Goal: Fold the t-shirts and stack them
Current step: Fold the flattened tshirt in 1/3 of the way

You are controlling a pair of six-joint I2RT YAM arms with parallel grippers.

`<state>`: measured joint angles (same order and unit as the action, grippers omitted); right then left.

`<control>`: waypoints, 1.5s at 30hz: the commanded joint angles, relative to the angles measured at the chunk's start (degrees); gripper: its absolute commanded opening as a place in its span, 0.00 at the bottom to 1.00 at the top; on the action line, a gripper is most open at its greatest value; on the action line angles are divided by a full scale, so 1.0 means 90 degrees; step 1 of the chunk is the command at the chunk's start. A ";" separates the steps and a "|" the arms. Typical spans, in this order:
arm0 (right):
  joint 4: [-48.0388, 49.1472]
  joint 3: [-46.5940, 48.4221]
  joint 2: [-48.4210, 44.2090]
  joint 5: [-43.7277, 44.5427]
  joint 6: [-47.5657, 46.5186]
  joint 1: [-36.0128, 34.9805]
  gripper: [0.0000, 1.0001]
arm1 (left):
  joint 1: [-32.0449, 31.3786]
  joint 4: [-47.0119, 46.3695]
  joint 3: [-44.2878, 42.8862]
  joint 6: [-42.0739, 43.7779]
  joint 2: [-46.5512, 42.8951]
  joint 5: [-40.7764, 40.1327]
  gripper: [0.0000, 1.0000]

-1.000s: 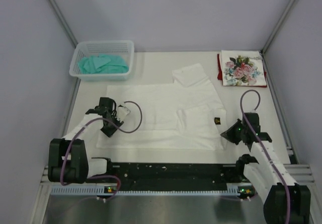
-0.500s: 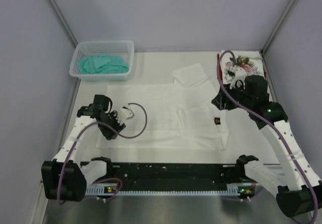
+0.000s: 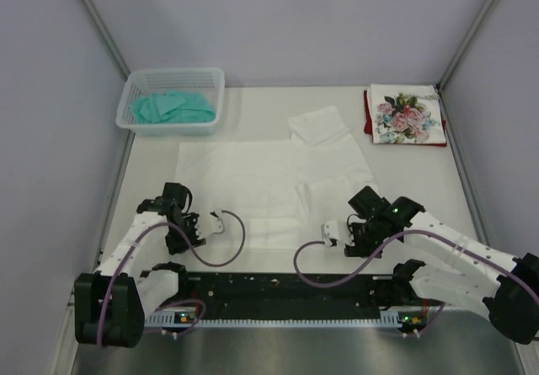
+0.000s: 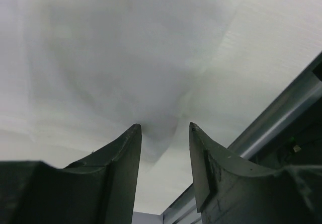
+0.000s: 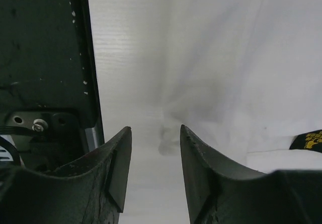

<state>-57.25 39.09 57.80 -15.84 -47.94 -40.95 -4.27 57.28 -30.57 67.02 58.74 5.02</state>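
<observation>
Done: 2 of 4, rose-print shirt [image 3: 406, 115] folded on dark red shirt [image 3: 368, 119], far right | Left: white shirt [image 3: 269, 185] spread mid-table, fold unfinished; teal shirt in basket | left gripper [image 4: 165, 128]: half open at near-left hem, clamping nothing | right gripper [image 5: 156, 129]: half open at near-right hem, clamping nothing

The left arm [image 3: 126, 244] bends at the elbow, and its left pincer [image 4: 164, 127] points down with the jaws parted by a clear gap. The right arm [image 3: 455, 240] stretches low toward the left. Its right pincer [image 5: 156, 128] also tips down, jaws apart.
</observation>
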 commanded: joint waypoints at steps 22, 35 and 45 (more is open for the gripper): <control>-0.1107 -0.0342 0.0287 0.1916 -0.1147 -0.1085 0.00 | -0.0023 0.0694 -0.0206 0.0824 -0.0208 0.0761 0.00; -0.2642 0.0764 0.0414 0.1506 -0.1929 -0.1221 0.00 | -0.0053 0.2553 -0.0891 0.1489 -0.0326 0.0537 0.03; -0.0764 0.1718 -0.0376 0.0982 -0.1032 -0.0677 0.71 | -0.0023 0.0973 -0.2274 -0.0101 0.0259 -0.0382 0.82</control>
<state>-75.11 45.58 59.81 -1.65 -61.89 -51.46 -4.64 72.23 -41.06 74.41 57.98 5.17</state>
